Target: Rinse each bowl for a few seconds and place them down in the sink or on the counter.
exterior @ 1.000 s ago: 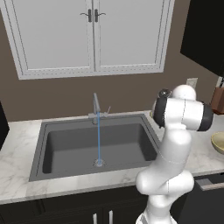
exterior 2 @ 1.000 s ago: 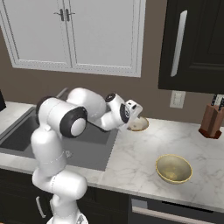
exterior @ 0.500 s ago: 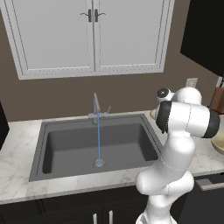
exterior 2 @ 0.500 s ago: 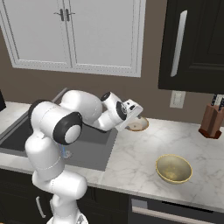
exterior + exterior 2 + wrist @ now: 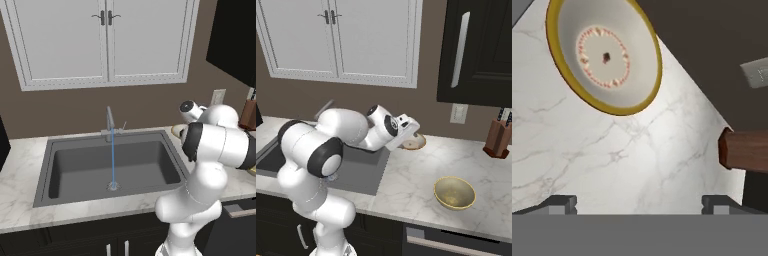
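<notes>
The tan bowl [image 5: 604, 52] with a pale speckled inside rests upright on the white marble counter [image 5: 637, 160], right of the sink [image 5: 112, 165]. My gripper [image 5: 642, 202] hovers open and empty just short of it, its fingertips [image 5: 562, 202] wide apart. From the right base view the gripper [image 5: 406, 132] hangs above the near side of the tan bowl [image 5: 415, 143]. The cream-yellow bowl [image 5: 455, 192] sits alone nearer the counter's front edge. A thin stream of water [image 5: 113, 160] runs from the faucet [image 5: 109, 122] to the drain.
A wooden knife block [image 5: 497, 140] stands at the back right by the wall, with a wall outlet [image 5: 458, 113] to its left. A white-framed window is over the sink. My own arm [image 5: 331, 140] covers the sink's right part.
The arm's elbow has swung and the hand has turned slightly while staying over the tan bowl. Both bowls lie where they were. Water keeps running.
</notes>
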Robot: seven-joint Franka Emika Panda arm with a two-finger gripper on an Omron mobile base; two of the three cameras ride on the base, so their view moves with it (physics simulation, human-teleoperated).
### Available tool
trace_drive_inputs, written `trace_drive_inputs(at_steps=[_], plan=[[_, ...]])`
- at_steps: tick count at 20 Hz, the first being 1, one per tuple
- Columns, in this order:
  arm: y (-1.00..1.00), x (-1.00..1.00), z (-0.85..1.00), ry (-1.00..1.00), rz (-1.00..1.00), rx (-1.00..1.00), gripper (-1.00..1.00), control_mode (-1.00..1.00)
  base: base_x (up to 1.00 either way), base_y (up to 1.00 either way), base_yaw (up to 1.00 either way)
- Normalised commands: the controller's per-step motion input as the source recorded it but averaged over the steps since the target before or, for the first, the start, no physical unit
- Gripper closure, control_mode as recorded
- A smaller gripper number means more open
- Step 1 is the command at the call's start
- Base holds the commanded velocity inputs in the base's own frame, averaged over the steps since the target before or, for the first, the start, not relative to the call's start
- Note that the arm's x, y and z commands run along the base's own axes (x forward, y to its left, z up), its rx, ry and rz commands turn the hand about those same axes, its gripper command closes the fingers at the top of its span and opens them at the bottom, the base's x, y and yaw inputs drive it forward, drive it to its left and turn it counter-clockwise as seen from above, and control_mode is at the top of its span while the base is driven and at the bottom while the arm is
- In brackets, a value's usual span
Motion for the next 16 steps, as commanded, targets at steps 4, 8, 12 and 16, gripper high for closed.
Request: trace_drive_inputs(at_steps=[4, 8, 12, 16], plan=[[-0.02, -0.29, 0.18, -0.04, -0.13, 0.0, -1.0, -1.0, 0.0, 0.0, 0.0], [-0.03, -0.3, 0.17, -0.03, -0.14, 0.0, -1.0, -1.0, 0.0, 0.0, 0.0], [0.0, -0.3, 0.11, -0.03, -0.14, 0.0, -1.0, -1.0, 0.0, 0.0, 0.0], [-0.03, -0.31, 0.08, -0.02, -0.14, 0.0, -1.0, -1.0, 0.0, 0.0, 0.0]])
